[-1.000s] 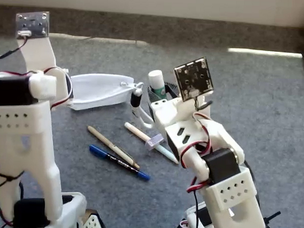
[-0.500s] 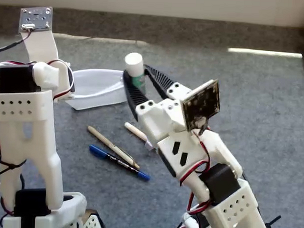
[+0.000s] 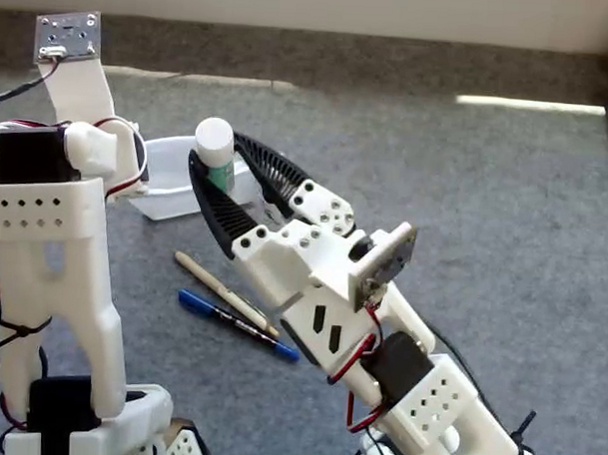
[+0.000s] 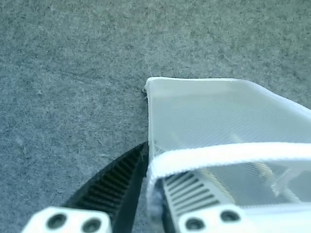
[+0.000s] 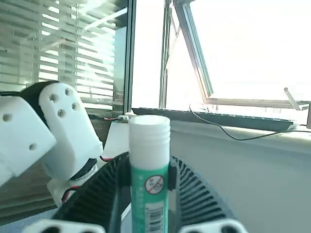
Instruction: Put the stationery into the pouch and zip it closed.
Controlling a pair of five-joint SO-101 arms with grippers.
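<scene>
The right gripper (image 3: 218, 153) is clamping the glue (image 3: 215, 137) upright by its upper body, jaws closed snugly round it, and is hanging high above the pouch (image 3: 171, 178). The pouch is lying on the left half of the table (image 3: 505, 195), nearer its far edge than the two pens. The left gripper (image 4: 151, 160) is pinching the pouch's rim, one jaw inside the mesh and one outside, holding the mouth open.

The beige pen (image 3: 222, 293) and blue pen (image 3: 236, 325) are lying loose toward the front edge.

The opening is looking shallow and floppy. If the glue is let go standing upright, it is likely to catch the rim and roll off across the table. A slip of the left pinch would be letting the mouth collapse.
</scene>
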